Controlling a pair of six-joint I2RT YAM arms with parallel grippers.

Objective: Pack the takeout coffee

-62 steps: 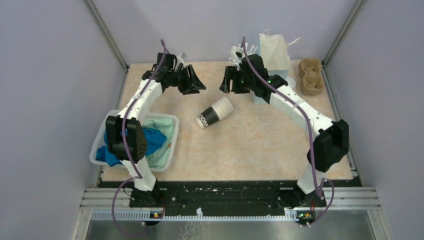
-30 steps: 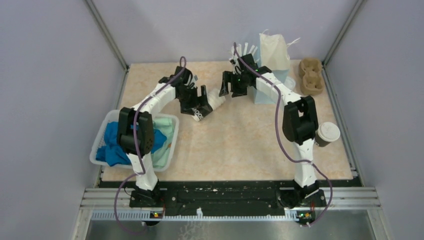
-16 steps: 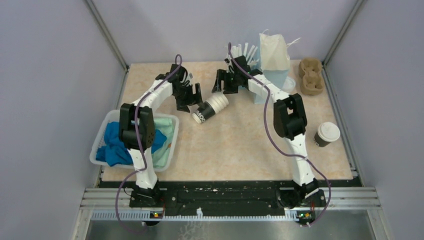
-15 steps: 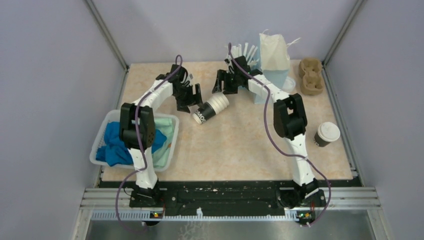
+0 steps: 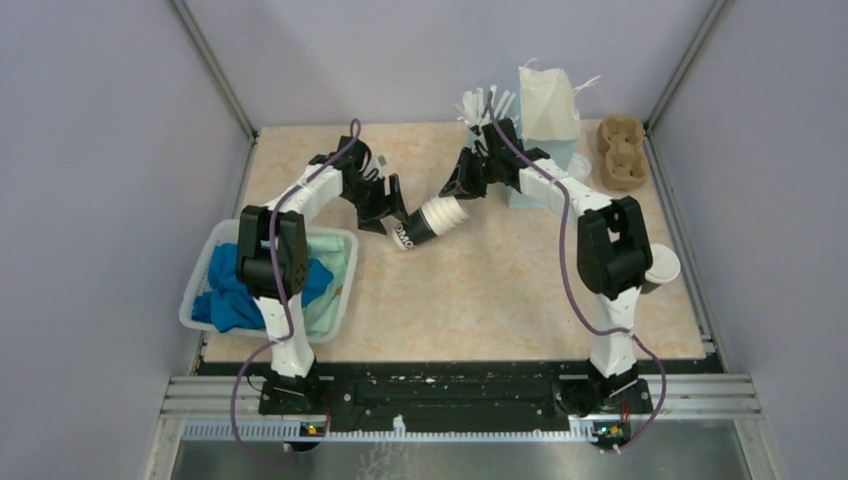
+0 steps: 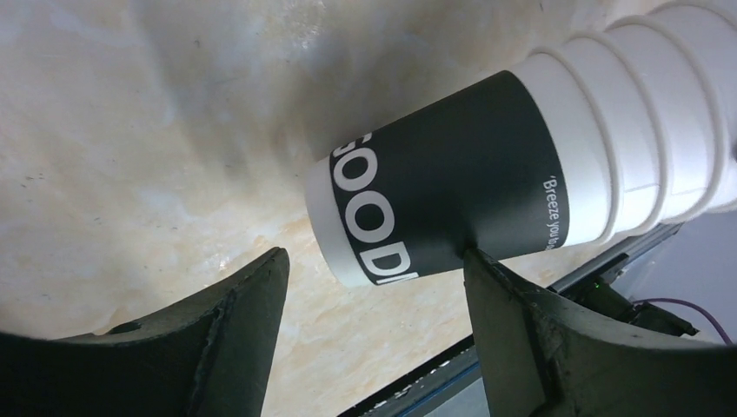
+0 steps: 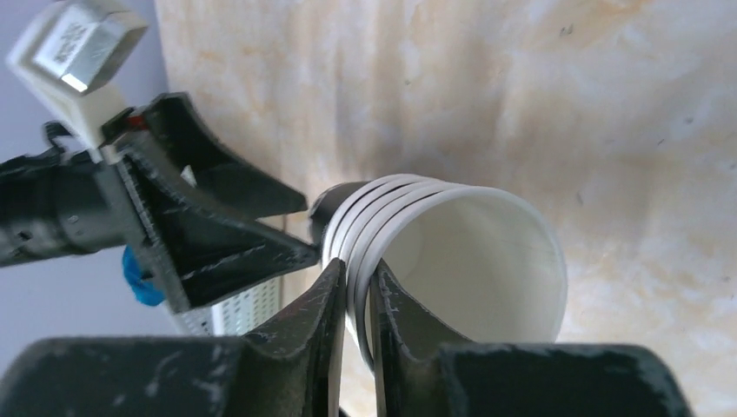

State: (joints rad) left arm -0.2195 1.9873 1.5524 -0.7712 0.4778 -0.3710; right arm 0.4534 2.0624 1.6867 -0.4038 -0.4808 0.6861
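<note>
Presently: takeout coffee (image 5: 668,266) unpacked, standing at right, untouched, well apart from paper bag (image 5: 548,100). Left claw (image 6: 374,261) spread wide, straddling black end of cup stack (image 5: 432,222); right claw (image 7: 356,274) pinched onto its rim.

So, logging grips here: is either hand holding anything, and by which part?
The right hand pinches the stack of lidless cups at its open rim; the left hand only straddles the black base end, unclosed.

Even diffuse light, soft shadows, wrist-view near edges blurred
</note>
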